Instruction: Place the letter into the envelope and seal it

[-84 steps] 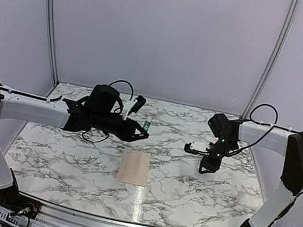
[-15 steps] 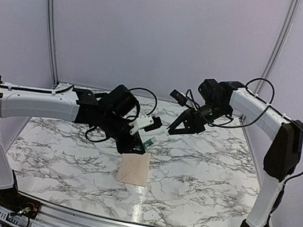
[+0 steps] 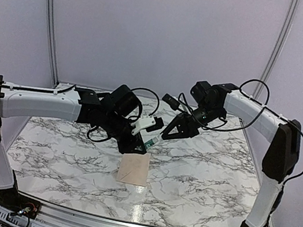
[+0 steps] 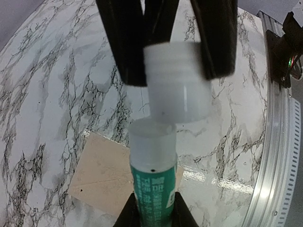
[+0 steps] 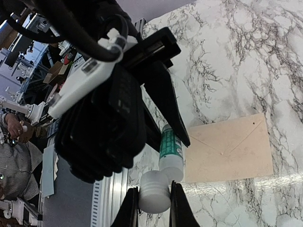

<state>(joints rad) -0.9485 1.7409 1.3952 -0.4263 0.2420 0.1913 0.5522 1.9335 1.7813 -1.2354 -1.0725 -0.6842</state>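
The cream envelope [image 3: 133, 168] lies flat on the marble table with its flap folded down [image 5: 229, 149]. The letter is out of view. My left gripper [image 3: 145, 143] is shut on a green-labelled glue stick [image 4: 152, 175], held above the envelope's far edge [image 4: 102, 177] with its white neck pointing at the right gripper. My right gripper [image 3: 166, 134] is shut on the white cap [image 5: 154, 191]. The cap [image 4: 176, 80] sits just off the stick's tip [image 5: 170, 149], slightly to one side and nearly touching it.
An aluminium rail [image 3: 125, 226] runs along the table's near edge, close below the envelope. Both arms cross over the table's middle, their wrists almost meeting. White frame posts [image 3: 50, 19] stand at the back corners.
The right gripper has come up and left with the cap until it meets the glue stick's tip. The left gripper has edged slightly towards it. Earlier the two arms were far apart.
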